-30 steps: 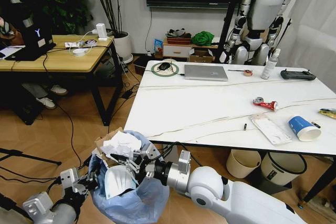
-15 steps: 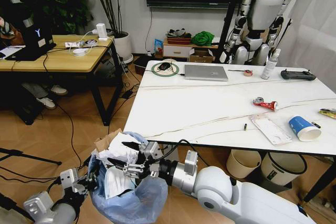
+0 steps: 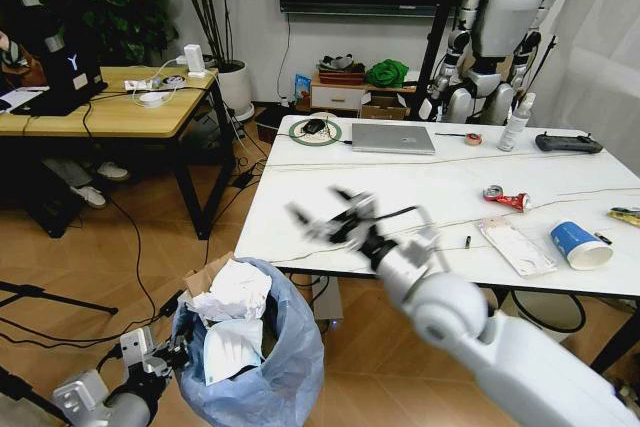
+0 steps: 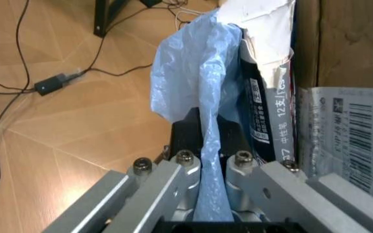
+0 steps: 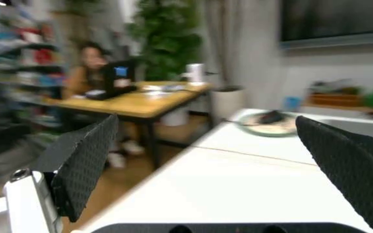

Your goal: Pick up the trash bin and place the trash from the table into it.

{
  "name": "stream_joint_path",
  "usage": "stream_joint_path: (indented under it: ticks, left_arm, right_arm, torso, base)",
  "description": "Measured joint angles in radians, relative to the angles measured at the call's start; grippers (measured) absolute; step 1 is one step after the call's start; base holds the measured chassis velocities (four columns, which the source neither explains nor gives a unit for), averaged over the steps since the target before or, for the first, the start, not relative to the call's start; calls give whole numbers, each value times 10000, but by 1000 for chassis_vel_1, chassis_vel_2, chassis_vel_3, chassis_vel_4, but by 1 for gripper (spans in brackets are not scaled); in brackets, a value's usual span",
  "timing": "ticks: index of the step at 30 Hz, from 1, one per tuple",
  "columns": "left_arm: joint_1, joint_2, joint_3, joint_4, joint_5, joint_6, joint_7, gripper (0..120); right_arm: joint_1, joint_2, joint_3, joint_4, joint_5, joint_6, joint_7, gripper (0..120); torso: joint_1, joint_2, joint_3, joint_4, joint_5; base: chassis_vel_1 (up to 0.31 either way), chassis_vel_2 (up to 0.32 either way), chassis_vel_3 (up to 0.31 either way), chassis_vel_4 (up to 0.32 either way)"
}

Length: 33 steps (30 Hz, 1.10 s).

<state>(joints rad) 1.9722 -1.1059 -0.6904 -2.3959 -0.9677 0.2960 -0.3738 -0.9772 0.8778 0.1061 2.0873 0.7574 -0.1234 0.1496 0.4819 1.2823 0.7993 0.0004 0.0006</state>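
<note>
- White marble-look surface (image 3: 420,202) with thin brown veins: the trash on it lies toward my right, well apart from the bin.
- Small trash bin in its crinkled light-blue bag (image 3: 262,372): off the surface, low at my left, already holding torn cardboard and crumpled white paper.
- Right gripper (image 3: 322,215): over the near-left part of the surface, fingers spread, empty. Best to swing right and settle above one piece before closing.
- Left gripper (image 4: 207,167): clamped on the bag's rim. Hold it level.
- Blue paper cup (image 3: 578,244), clear packaging (image 3: 515,245), crushed red can (image 3: 505,197): take singly.
</note>
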Motion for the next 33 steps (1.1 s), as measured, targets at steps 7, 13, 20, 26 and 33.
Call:
stream_joint_path:
  ticks: [7,13,20,26,33]
  left_arm:
    - [-2,33,104,-92,22,102,-159,0]
    - [-43,122,143,-30,32,129,-212,0]
    - [-220,194,314,163,-38,130,-215,0]
    - [-204,179,405,207,-15,135,-208,0]
    - [-120,163,415,200,-9,135,-204,0]
  right_arm:
    - [-2738,77,2997,-614,-1411,1485,-719,100]
    - [-4221,906,4583,-1094,-1921,1787,-956,100]
    - [-5466,2427,5687,-1150,-2402,2549,-1644,100]
    - [-5852,3413,5807,-1156,-2524,2820,-1991,100]
    - [-5965,3874,5890,-1082,-2511,2882,-2107,100]
  torso:
    - [-3,2,-2,-4,1]
    - [-3,2,-2,-4,-1]
    - [-3,2,-1,-4,-6]
    - [-3,2,-1,-2,-7]
    - [-1,2,0,-1,-7]
  base:
    - [0,0,0,0]
    - [0,0,0,0]
    - [0,0,0,0]
    - [0,0,0,0]
    - [0,0,0,0]
